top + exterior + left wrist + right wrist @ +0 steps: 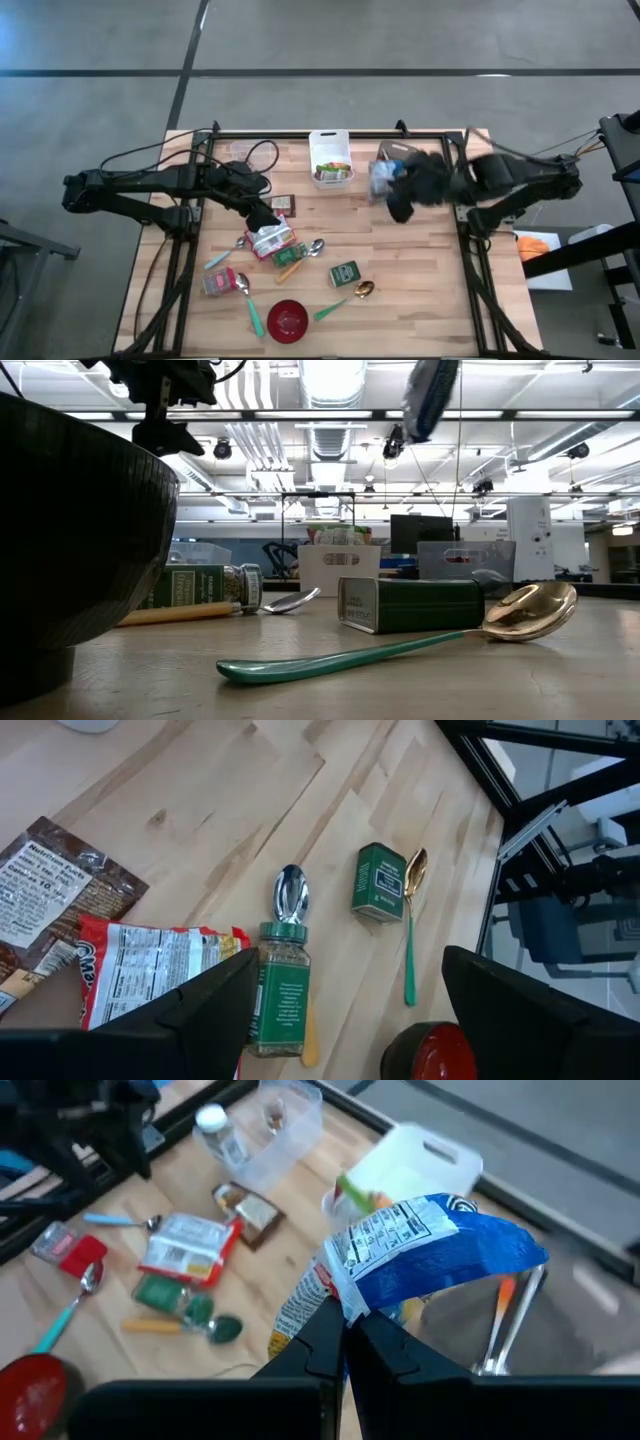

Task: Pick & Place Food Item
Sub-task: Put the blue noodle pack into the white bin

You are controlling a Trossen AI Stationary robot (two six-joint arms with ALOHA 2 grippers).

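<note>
Right gripper [345, 1342], at the table's two o'clock, pinches a blue snack bag [440, 1255]; left gripper [345, 1005] hangs agape above the spice jar [282, 985].

You are getting even, bright overhead light: in the low view the ceiling strip lights [330, 415] are blazing white and washing out detail around them. From above, the wooden surface [420, 260] is reading evenly lit, with only soft, short shadows lying under the things on it. The right arm [500, 180] is smearing into motion blur in the high view, and the background behind the blue packet [440, 1255] is blurring in the right wrist view. In the low view the dark bowl [70, 540] is sitting close and out of focus, while the gold spoon [530, 610] is catching glare.
</note>
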